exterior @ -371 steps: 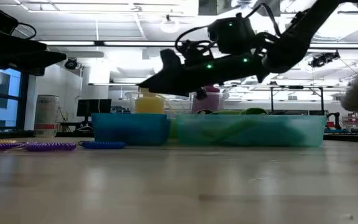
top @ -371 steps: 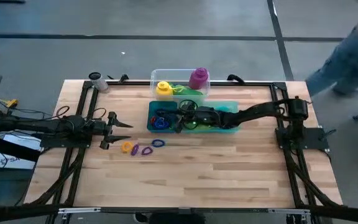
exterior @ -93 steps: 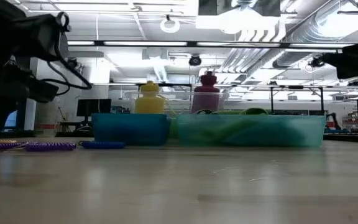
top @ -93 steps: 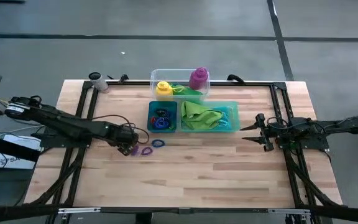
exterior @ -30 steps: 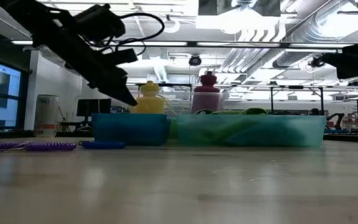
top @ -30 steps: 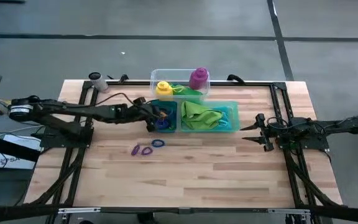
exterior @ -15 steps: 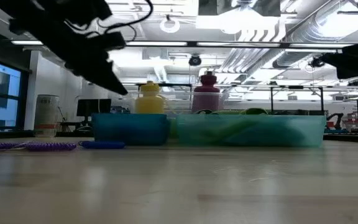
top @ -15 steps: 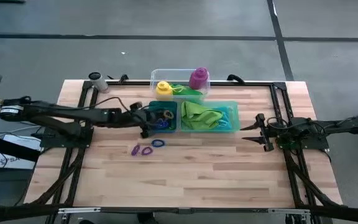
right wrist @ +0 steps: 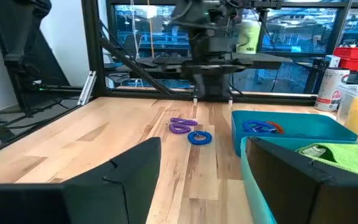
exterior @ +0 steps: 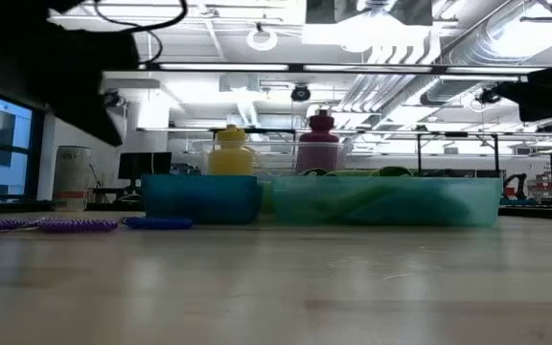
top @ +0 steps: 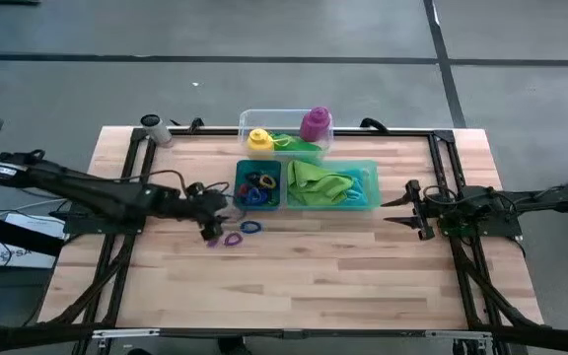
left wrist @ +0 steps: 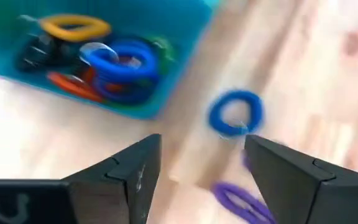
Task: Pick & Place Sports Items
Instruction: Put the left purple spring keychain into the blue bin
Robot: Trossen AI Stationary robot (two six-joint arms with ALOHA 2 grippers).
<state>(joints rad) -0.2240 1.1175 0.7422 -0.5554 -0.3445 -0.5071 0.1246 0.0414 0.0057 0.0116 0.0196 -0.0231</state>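
— Where's my left hand (top: 208, 225)?

— It's wide and empty, over the loose rings just left of the blue ring (left wrist: 235, 113), near the teal tray (top: 368, 200).

— My plan?

— I'd centre on one ring, descend square to the surface (top: 314, 286), then pinch. My right hand (top: 402, 209) waits wide at the right.

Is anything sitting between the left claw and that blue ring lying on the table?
Nothing visible does. The left claw is open, with only bare table between it and the blue ring. The teal tray sits off to one side, and a purple ring lies nearby.
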